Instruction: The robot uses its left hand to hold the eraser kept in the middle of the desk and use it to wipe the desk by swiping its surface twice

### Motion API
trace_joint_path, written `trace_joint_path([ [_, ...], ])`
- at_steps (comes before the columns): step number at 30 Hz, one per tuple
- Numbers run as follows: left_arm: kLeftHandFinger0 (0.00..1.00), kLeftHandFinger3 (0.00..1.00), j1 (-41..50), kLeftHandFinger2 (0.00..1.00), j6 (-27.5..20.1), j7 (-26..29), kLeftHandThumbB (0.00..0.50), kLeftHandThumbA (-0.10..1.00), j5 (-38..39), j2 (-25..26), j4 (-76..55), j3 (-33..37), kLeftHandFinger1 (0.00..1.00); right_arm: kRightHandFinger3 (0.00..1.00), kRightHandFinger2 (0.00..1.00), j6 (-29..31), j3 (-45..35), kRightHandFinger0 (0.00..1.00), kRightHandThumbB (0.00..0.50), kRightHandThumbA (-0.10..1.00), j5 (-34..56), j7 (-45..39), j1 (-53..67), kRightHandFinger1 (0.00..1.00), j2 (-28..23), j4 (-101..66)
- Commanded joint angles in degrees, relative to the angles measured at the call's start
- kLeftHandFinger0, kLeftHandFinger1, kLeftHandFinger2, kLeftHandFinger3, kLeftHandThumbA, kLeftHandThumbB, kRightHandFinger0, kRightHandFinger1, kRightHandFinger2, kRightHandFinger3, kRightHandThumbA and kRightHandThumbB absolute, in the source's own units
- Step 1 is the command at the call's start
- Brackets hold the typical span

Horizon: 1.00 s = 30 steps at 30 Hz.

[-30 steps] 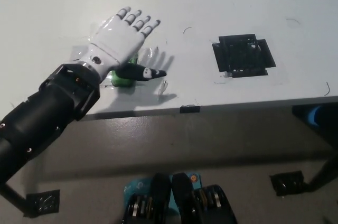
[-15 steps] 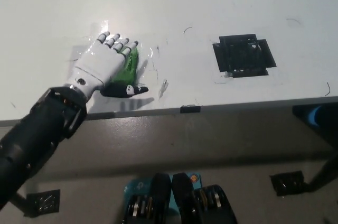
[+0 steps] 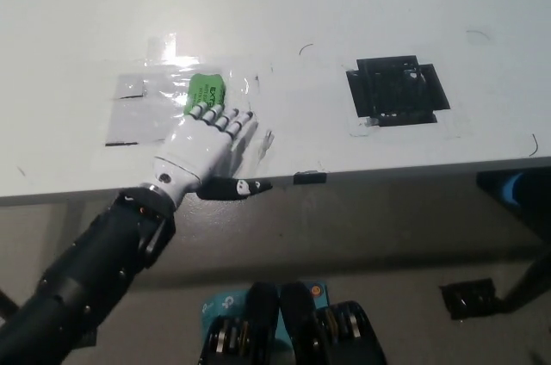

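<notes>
The green eraser [image 3: 205, 91] lies flat on the white desk [image 3: 344, 3], on a patch of clear tape left of the middle. My white left hand [image 3: 207, 150] is spread flat just nearer than the eraser, close to the desk's front edge. Its fingertips [image 3: 222, 115] reach the eraser's near end but do not wrap around it. The dark thumb sticks out to the right along the edge. My right hand is out of view.
A black square of tape [image 3: 397, 89] marks the desk to the right. The desk's front edge [image 3: 387, 171] runs across the middle of the picture, with a small black clip [image 3: 309, 177] on it. Floor below.
My left hand has drawn back toward the desk's front edge and slid off the eraser, which now lies uncovered.
</notes>
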State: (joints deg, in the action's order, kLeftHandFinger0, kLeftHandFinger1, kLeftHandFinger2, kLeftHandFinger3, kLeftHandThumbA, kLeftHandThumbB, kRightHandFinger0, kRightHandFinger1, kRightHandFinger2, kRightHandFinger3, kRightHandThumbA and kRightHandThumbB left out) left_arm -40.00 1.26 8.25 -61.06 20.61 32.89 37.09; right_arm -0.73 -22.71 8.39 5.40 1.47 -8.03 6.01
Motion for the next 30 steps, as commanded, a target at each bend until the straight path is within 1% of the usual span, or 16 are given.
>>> trace_joint_path([
  [1,1.0,1.0,-0.79,1.0,0.38,1.3,0.433,1.0,0.35,0.59,0.21,-1.51,1.0,1.0,1.0,1.22,-0.83,1.0,0.463,1.0,0.97,1.36,-1.21,1.0,-0.4,-1.81],
  [2,1.0,1.0,-0.33,1.0,1.46,-0.09,0.449,1.0,0.67,0.41,0.57,-1.84,1.0,1.0,1.0,1.86,-0.85,1.0,0.433,1.0,1.11,1.17,-1.2,1.0,-0.41,-1.6],
  [3,1.0,1.0,-0.17,1.0,2.26,-1.54,0.463,1.0,1.2,0.32,1.25,-2.26,1.0,1.0,1.0,2.07,-0.82,1.0,0.422,1.0,1.07,1.15,-1.42,1.0,-0.45,-1.4],
  [5,1.0,1.0,-0.08,1.0,4.16,-4.16,0.48,1.0,1.06,0.25,2.25,-2.54,1.0,1.0,1.0,1.73,-0.76,1.0,0.441,1.0,0.89,1.27,-1.28,1.0,-0.38,-1.85],
  [8,1.0,1.0,0.23,1.0,4.89,-6.84,0.492,1.0,1.96,0.46,2.23,-3.49,1.0,1.0,1.0,2.06,-0.94,1.0,0.452,1.0,1.12,1.41,-1.35,1.0,-0.27,-1.62],
  [9,1.0,1.0,0.49,1.0,4.72,-6.53,0.494,1.0,2.14,0.54,2.39,-3.86,1.0,1.0,1.0,1.86,-0.98,1.0,0.454,1.0,1.04,1.6,-1.4,1.0,-0.24,-1.67],
  [11,1.0,1.0,0.88,1.0,4.9,-6.73,0.48,1.0,1.89,0.77,2.81,-4.13,1.0,1.0,1.0,2.04,-1.02,1.0,0.434,1.0,1.14,1.69,-1.38,1.0,-0.16,-1.8],
  [13,1.0,1.0,0.47,1.0,4.97,-6.93,0.486,1.0,2.01,0.94,3.12,-4.62,1.0,1.0,1.0,2.29,-0.98,1.0,0.429,1.0,1.34,1.72,-1.92,1.0,-0.09,-1.51],
  [17,1.0,1.0,0.42,1.0,5.24,-6.49,0.5,1.0,3.02,0.65,4.3,-6.13,1.0,1.0,1.0,1.77,-0.92,1.0,0.456,1.0,1.11,2.4,-2.19,1.0,0.15,-2.3],
  [20,1.0,1.0,1.39,1.0,4.42,-5.38,0.5,1.0,6.85,-0.56,5.2,-9.34,1.0,1.0,1.0,2.24,-1.05,1.0,0.392,1.0,0.82,2.99,-2.82,1.0,0.01,-1.87],
  [23,1.0,1.0,2.49,1.0,4.45,-5.07,0.5,1.0,7.7,-1.42,4.67,-10.82,1.0,1.0,1.0,2.76,-1.16,1.0,0.389,1.0,0.83,3.14,-2.91,1.0,-0.11,-1.65],
  [24,1.0,1.0,3.25,1.0,4.78,-5.44,0.49,1.0,8.61,-1.9,3.91,-11.7,1.0,1.0,1.0,2.99,-1.24,1.0,0.394,1.0,0.97,3.21,-2.99,1.0,-0.03,-1.51],
  [26,1.0,1.0,4.17,1.0,4.31,-5.01,0.477,1.0,9.53,-2.46,3.37,-12.68,1.0,1.0,1.0,2.95,-1.32,1.0,0.382,1.0,1.19,3.32,-2.94,1.0,0.06,-1.72],
  [27,1.0,1.0,5.04,1.0,3.26,-3.08,0.465,1.0,10.67,-3.29,3.59,-13.82,1.0,1.0,1.0,3.74,-1.39,1.0,0.367,1.0,1.02,3.52,-3.03,1.0,0.04,-1.3],
  [28,1.0,1.0,5.2,1.0,2.96,-2.33,0.466,1.0,10.55,-3.56,3.76,-14.04,1.0,1.0,1.0,4.04,-1.4,1.0,0.368,1.0,1.19,3.35,-2.96,1.0,-0.04,-1.17],
  [30,1.0,1.0,5.6,1.0,1.65,0.2,0.488,1.0,11.03,-4.14,3.67,-14.84,1.0,1.0,1.0,3.84,-1.37,1.0,0.363,1.0,0.96,3.62,-2.88,1.0,-0.04,-1.52],
])
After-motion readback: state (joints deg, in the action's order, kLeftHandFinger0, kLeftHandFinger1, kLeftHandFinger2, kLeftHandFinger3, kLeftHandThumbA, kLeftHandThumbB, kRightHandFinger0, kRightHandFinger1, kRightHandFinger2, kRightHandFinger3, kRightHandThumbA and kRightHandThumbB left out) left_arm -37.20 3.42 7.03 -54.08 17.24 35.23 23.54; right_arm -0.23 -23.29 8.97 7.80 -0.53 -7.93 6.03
